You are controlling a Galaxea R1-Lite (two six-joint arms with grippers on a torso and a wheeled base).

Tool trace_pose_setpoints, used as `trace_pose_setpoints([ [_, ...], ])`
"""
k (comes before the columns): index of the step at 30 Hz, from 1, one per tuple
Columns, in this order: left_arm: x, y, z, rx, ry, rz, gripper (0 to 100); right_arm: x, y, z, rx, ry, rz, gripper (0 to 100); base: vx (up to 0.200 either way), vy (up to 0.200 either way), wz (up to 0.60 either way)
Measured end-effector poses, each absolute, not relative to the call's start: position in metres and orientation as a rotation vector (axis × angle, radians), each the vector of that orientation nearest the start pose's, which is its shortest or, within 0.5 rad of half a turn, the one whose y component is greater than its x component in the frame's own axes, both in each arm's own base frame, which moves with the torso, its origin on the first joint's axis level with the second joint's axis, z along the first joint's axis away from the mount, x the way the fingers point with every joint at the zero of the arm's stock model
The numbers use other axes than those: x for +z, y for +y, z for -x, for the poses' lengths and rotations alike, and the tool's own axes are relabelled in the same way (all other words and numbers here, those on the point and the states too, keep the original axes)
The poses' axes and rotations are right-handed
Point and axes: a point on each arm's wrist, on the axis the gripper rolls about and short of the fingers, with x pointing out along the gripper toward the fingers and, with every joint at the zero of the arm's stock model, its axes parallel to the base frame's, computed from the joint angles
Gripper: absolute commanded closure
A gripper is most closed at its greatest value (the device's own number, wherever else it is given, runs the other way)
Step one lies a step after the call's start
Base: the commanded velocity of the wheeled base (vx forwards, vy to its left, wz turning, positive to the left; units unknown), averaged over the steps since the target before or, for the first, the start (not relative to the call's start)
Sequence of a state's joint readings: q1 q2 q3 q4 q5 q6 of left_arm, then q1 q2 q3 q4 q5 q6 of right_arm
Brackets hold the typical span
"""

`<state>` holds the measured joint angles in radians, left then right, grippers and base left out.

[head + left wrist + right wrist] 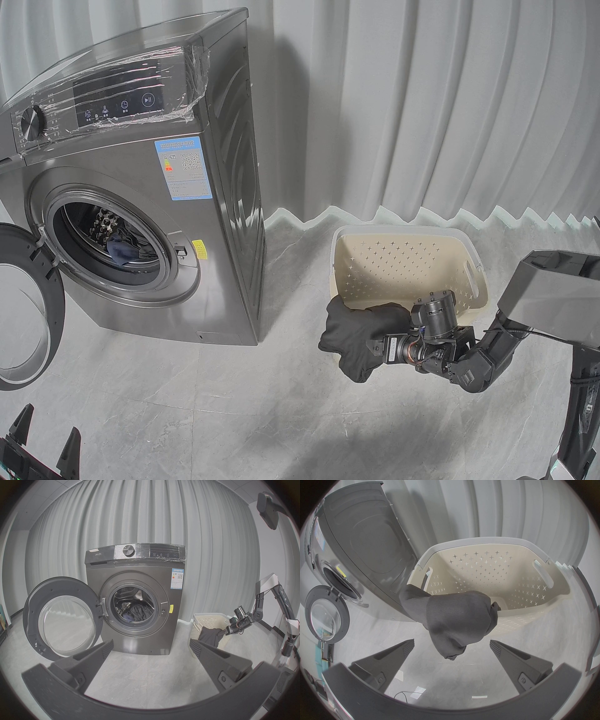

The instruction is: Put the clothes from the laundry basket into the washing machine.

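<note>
Right fingers (393,655) spread wide, dark garment (456,617) just ahead between them, draped over the laundry basket (487,541) rim; a shallow pinch could drop it. Left fingers (90,658) spread too.

A white pleated curtain (437,94) hangs down to a pale grey, marble-patterned tile floor (250,406).

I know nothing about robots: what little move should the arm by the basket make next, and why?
Probably ease the right end effector forward and shut it on the dark garment. Its fingers stand open either side of it, gripping nothing, while the garment hangs over the rim of the laundry basket. The washing machine door is open, ready to receive it.
</note>
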<state>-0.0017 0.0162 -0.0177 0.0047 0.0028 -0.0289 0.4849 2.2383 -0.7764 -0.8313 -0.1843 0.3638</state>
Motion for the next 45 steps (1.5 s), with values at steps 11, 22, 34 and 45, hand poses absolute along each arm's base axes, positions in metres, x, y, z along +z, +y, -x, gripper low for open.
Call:
trace_pose_setpoints([
  [11,0.080,0.000,0.023,0.002,0.003,0.029,0,-0.004,0.172,-0.345,0.154,0.621,-0.174,0,0.000,0.000,0.00],
  [22,0.080,0.000,0.023,0.007,0.002,0.032,0,-0.013,0.179,-0.358,0.125,0.597,-0.240,0,0.000,0.000,0.00],
  [34,0.080,0.000,0.023,0.007,0.003,0.032,0,-0.020,0.184,-0.358,0.145,0.556,-0.251,100,0.000,0.000,0.00],
  [45,0.080,0.000,0.023,0.007,0.003,0.033,0,-0.004,0.188,-0.336,0.172,0.509,-0.221,100,0.000,0.000,0.00],
])
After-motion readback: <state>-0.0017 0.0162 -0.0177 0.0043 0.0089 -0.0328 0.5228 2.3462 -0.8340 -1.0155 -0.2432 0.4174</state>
